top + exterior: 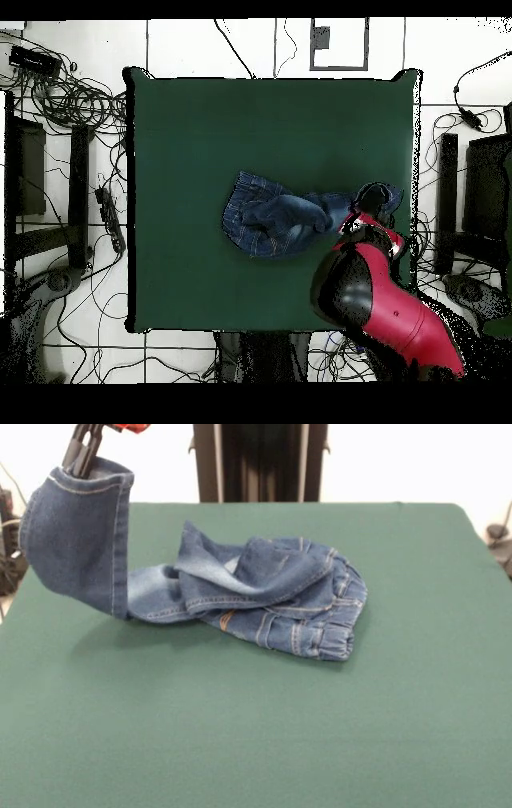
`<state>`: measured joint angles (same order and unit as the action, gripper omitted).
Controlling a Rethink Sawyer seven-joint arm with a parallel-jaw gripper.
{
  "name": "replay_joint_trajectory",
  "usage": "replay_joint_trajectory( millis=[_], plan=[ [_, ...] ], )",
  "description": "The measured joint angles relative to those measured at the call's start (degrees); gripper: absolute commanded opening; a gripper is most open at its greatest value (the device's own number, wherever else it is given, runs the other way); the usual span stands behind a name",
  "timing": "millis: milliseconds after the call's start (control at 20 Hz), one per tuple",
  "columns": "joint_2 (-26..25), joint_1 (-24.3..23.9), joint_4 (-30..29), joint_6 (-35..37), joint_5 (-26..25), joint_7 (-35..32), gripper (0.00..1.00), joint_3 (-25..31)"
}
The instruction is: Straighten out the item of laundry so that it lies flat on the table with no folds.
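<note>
Jeans (264, 596) lie crosswise; hand (82, 454) pinches one raised leg hem.

The gripper (82, 454) comes in at the top left corner, its dark fingers closed on the hem of one leg of the jeans (264, 596). That leg hangs lifted off the green counter (256, 728) — a broad denim panel curving down to the rest of the garment. The remainder lies bunched near the counter's middle, folded over itself, the gathered waistband at the right and orange stitching showing.
</note>
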<state>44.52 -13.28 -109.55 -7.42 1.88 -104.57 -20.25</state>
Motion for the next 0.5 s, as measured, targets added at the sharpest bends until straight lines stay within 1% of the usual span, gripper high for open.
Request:
replay_joint_trajectory(
  millis=[150,200,350,500],
  plan=[
    [-1.8,2.0,-0.36,-2.76,4.32,-0.41,0.0,-2.55],
    [-3.32,2.87,-0.65,-6.3,7.35,-1.01,0.0,-3.74],
    [-5.29,3.01,-0.87,-11.69,10.12,-2.17,0.0,-4.6],
    [-8.37,2.29,-1.25,-19.26,13.82,-4.68,0.0,-5.17]
  ],
)
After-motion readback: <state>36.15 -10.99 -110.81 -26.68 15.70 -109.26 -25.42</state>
